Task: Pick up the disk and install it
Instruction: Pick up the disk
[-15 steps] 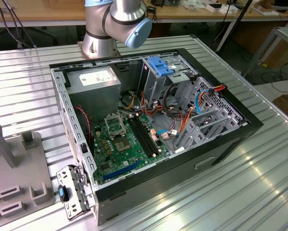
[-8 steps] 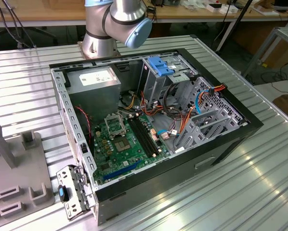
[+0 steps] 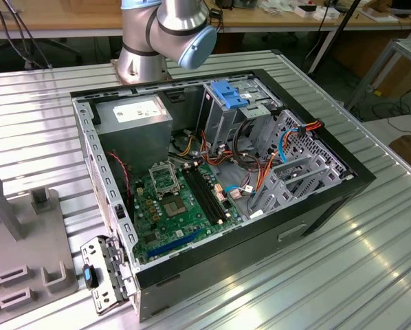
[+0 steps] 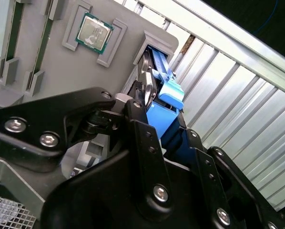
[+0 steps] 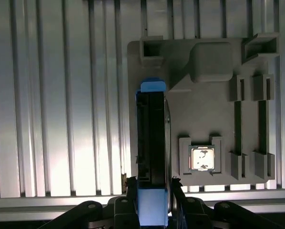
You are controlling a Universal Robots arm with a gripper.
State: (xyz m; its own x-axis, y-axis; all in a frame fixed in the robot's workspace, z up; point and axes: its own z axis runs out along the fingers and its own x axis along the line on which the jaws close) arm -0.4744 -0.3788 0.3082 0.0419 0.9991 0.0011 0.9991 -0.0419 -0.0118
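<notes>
First wrist view puts the disk (image 5: pixel 152 133) in front of you. It stands on its long edge in a slot of the grey holder (image 5: pixel 204 114), dark body upright, with the blue carrier frame capping both ends. Your gripper (image 5: pixel 152 183) is closed on the blue end nearest the camera, one side of the frame against each jaw. In the second wrist view you see the same hold, the black fingers (image 4: pixel 141 136) pressed to either side of the blue frame.

The disk sits along one edge of the holder, just beside the bare ribs of the metal surface (image 5: pixel 61 95). On the holder, near the disk but not touching it, a processor chip (image 5: pixel 202 159) lies flat in a square recess.

In the exterior view you have the open computer case (image 3: pixel 343 185) lying on its side in the middle of the surface. The holder is at about eight o'clock from the case, cut by the picture's edge, and the base of the arm (image 3: pixel 168 34) stands at about twelve o'clock. Inside the case:
- The green motherboard (image 3: pixel 171 206) fills the seven o'clock part.
- The power supply (image 3: pixel 133 120) sits at eleven o'clock.
- The grey drive cage (image 3: pixel 223 120) stands at one o'clock, with its fixed blue bracket (image 3: pixel 231 93) on top.
- Loose wires (image 3: pixel 250 175) lie at four o'clock from the cage.
</notes>
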